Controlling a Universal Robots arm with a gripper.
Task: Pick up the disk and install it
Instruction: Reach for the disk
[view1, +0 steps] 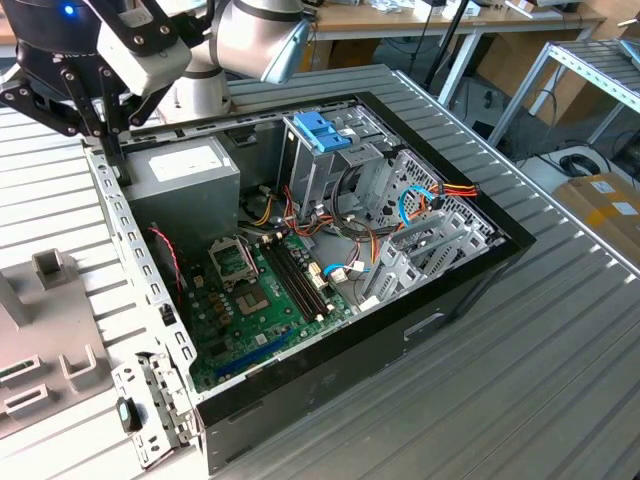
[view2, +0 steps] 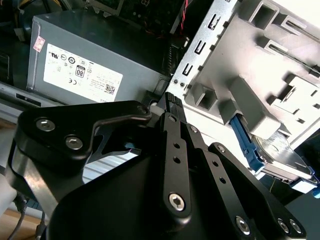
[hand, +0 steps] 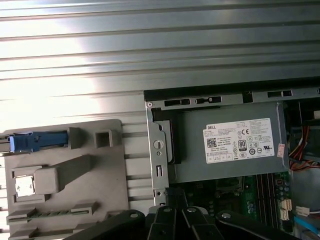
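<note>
One disk (hand: 40, 141), one computer case (view1: 330, 375)

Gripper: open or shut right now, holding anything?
Gripper: shut, empty; the disk sits in the grey holder.

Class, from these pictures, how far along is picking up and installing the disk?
Nothing looks done. The disk stands in the grey holder beside the computer case. In hand: the gripper hangs near the case's rear edge, apart from the disk. Left: both pickup and installing.
</note>
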